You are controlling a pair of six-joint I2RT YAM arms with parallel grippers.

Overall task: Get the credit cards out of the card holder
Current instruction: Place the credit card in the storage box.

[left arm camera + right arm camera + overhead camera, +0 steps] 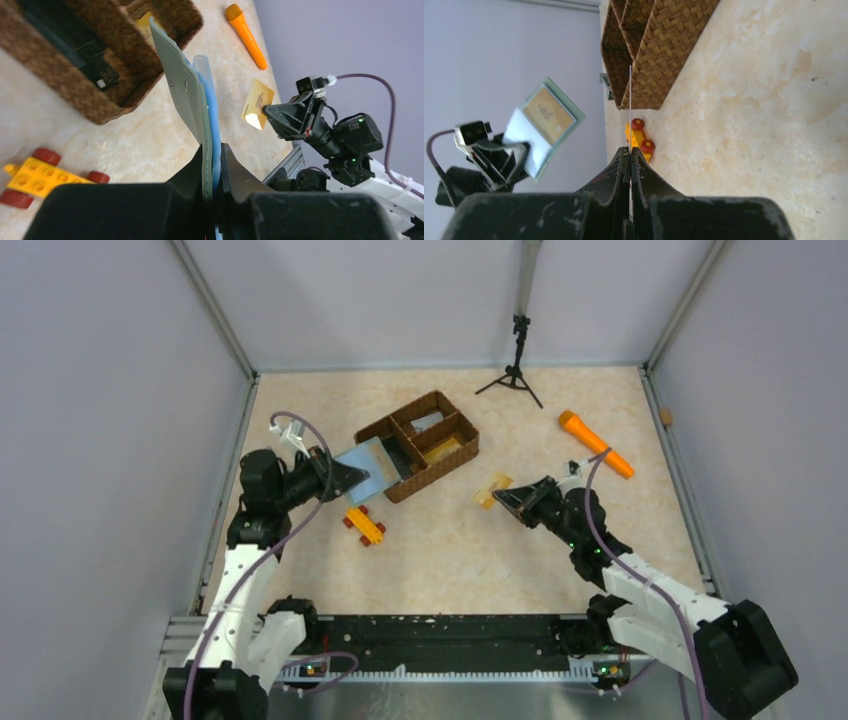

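Note:
My left gripper (350, 477) (212, 146) is shut on one edge of the card holder (372, 462), a grey-green wallet with pale blue inner pockets (185, 95), held open above the table beside the basket. From the right wrist view the holder (549, 117) shows a yellowish card in its pocket. My right gripper (503, 498) (630, 149) is shut on a thin gold-yellow card (493, 487) (258, 102), seen edge-on in its own view (630, 100), held above the table's middle. A pale grey credit card (428, 422) lies in the basket's back compartment.
The brown woven three-part basket (435, 472) (60, 70) (664, 45) stands behind the holder, with a black block (75, 45) inside. A yellow toy car (365, 525) (37, 175) lies near left. An orange toy microphone lies far right. A small tripod (515, 365) stands at the back.

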